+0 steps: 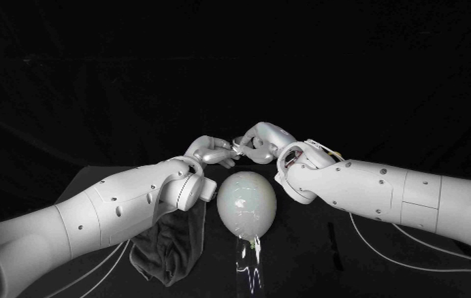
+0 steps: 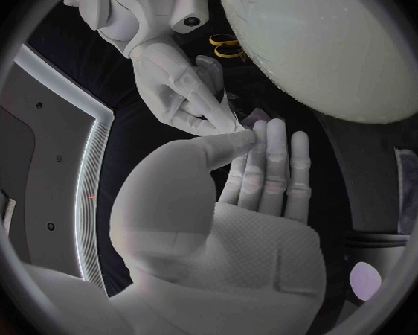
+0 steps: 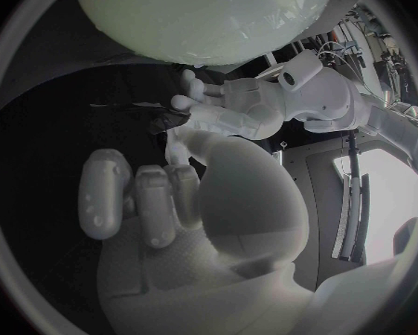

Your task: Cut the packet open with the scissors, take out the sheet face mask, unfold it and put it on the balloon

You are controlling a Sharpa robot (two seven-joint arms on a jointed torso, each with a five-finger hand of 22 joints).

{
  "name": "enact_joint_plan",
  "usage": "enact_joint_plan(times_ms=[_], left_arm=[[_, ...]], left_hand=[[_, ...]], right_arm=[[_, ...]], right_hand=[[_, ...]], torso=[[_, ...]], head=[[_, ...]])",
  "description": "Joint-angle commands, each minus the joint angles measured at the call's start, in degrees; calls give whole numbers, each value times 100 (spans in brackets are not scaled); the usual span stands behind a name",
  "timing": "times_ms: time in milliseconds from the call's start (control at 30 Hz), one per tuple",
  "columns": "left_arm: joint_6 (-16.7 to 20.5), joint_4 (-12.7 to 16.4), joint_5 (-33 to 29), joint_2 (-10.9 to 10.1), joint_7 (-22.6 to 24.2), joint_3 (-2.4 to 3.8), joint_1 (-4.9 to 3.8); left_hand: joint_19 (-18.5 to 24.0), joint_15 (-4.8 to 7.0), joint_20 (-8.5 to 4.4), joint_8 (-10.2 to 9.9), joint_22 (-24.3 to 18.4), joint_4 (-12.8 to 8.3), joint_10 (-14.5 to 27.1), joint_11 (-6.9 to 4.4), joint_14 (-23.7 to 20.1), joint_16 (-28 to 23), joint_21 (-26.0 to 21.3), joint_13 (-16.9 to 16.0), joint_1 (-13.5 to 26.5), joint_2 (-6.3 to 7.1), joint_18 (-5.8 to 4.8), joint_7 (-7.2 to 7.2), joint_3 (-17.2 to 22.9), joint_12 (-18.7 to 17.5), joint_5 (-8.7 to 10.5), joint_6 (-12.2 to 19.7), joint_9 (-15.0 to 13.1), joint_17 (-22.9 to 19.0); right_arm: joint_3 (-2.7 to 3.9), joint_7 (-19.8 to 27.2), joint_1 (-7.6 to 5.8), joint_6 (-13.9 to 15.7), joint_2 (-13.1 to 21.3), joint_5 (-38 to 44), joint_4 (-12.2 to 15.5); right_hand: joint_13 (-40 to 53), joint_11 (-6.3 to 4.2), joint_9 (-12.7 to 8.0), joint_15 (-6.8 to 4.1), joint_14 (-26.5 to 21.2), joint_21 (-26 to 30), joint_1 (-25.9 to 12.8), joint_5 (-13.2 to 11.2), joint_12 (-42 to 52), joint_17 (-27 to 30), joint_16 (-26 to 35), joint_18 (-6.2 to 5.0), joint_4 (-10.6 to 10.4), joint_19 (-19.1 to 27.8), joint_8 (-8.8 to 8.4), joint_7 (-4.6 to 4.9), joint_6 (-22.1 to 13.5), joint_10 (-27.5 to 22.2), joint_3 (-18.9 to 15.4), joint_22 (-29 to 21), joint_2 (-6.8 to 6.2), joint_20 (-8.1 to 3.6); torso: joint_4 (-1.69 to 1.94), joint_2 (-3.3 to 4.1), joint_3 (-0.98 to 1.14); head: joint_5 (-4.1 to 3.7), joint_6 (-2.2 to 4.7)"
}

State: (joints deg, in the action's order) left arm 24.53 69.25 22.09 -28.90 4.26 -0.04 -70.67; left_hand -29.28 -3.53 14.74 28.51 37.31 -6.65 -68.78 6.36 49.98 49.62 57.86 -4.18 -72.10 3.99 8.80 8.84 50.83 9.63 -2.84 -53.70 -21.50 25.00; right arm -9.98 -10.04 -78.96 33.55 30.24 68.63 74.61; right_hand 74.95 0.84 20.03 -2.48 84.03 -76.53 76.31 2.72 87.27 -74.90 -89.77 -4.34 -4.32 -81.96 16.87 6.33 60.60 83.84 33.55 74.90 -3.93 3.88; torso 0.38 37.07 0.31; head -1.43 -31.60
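A pale egg-shaped balloon [image 1: 246,205] stands upright at the table's middle and shows large in the left wrist view [image 2: 330,45] and the right wrist view [image 3: 200,15]. Just behind its top my left hand [image 1: 211,152] and right hand [image 1: 258,144] meet fingertip to fingertip. Between them is a small, thin translucent piece [image 2: 230,110], apparently the sheet face mask, pinched by my left thumb and fingers [image 2: 265,152] and by the right hand [image 2: 186,89] from the other side. Most of the piece is hidden by the fingers. Yellow-handled scissors [image 2: 227,46] lie on the table beside the balloon.
A dark cloth [image 1: 167,243] lies under my left forearm at the front left. A glossy clear strip [image 1: 251,265] stretches from the balloon's foot toward the table's front edge. Thin white cables [image 1: 378,233] trail under my right arm.
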Motion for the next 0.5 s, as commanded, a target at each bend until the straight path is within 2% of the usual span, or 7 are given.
enact_joint_plan(times_ms=[33,233,500], left_arm=[[-78,4,9,23,75,12,-15],[-51,-37,-43,13,57,12,-15],[-44,-107,-100,-1,28,10,-15]], left_hand=[[55,9,1,-2,11,-6,-10,-36,-13,1,31,1,16,-41,82,12,42,5,4,-13,-316,-6],[57,11,4,0,17,-11,-19,-36,-4,9,44,-1,28,-33,87,16,51,11,4,-13,-331,-6],[58,12,6,0,21,-13,-23,-36,1,14,50,-1,34,-29,90,17,55,14,4,-13,-338,-7]], right_arm=[[0,166,5,230,16,27,88],[6,354,6,556,190,-39,335],[43,899,1,1021,572,-484,796]], right_hand=[[1334,-44,442,-37,597,-18,36,6,24,-1510,-23,108,28,-22,93,-167,159,490,11,818,-3,-30],[1394,-62,496,-55,597,-78,52,6,110,-1510,-23,123,78,-62,164,-185,157,536,35,854,-33,-49],[1429,-69,526,-61,597,-118,62,6,161,-1510,-23,133,107,-88,201,-191,150,561,57,879,-48,-59]], torso=[[1,2,2],[2,1,1],[-1,-5,1]], head=[[0,2],[4,1],[18,-2]])
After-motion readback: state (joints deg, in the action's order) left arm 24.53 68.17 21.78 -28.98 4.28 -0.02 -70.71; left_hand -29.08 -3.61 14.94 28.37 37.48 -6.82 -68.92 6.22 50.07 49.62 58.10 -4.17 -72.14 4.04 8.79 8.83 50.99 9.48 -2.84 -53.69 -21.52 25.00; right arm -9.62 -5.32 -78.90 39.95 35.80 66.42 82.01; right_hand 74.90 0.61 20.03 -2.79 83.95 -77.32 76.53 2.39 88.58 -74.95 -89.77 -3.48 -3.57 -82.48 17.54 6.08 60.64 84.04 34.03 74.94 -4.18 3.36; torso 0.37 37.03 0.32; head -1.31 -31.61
